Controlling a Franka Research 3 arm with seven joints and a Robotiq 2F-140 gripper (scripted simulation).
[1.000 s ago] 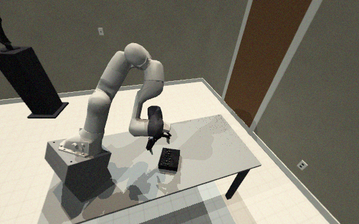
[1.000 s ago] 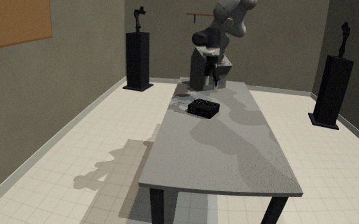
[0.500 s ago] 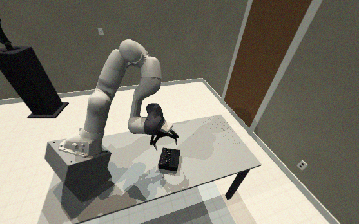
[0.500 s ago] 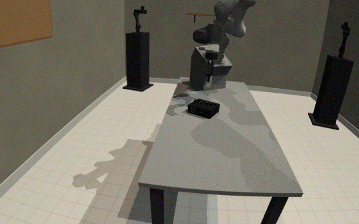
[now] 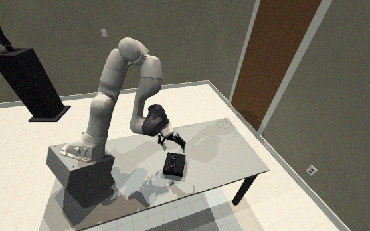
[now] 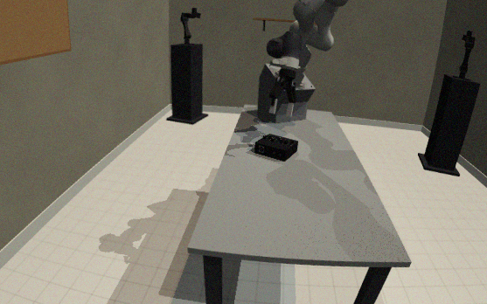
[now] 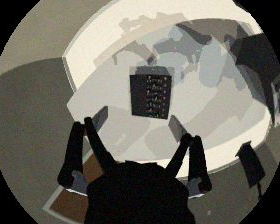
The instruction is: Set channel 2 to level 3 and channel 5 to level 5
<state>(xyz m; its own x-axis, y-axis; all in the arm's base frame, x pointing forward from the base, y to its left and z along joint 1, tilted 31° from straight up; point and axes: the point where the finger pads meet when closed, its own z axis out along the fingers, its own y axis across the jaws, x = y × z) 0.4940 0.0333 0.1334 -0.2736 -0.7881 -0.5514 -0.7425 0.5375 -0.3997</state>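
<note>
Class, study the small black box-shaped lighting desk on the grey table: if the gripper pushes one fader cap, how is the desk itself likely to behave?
The small black box-shaped lighting desk looks low and wide, so it probably will not tip. It seems small beside the open gripper, so it is likely light and may slide on the smooth grey table. Its boxy body looks rigid, unlikely to flex.
</note>
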